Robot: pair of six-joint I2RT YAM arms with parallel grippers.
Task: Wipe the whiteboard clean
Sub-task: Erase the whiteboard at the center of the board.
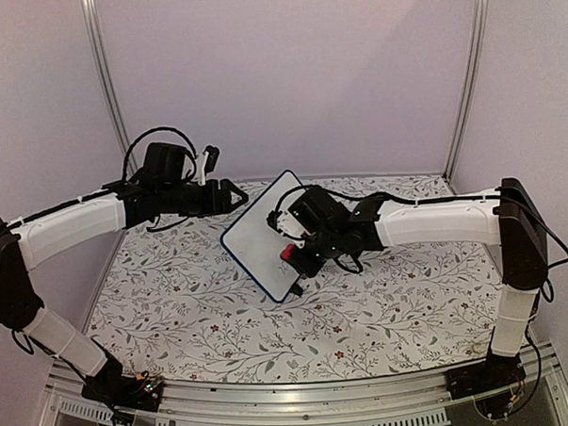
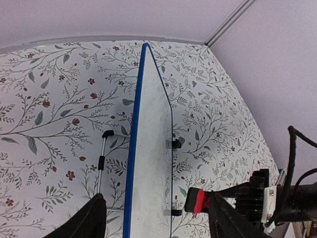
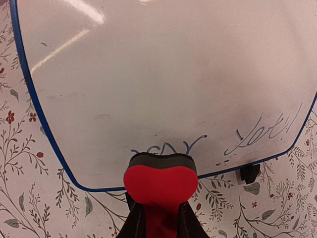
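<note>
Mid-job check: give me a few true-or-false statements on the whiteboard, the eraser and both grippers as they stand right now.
1. The right gripper holds a red eraser. True.
2. The whiteboard is wiped fully clean. False: blue writing shows near its lower edge.
3. The left gripper is clamped on the whiteboard. False: its jaws are open, and the board's edge sits between them with a gap on each side.
4. The table has a leafy floral covering. True.
</note>
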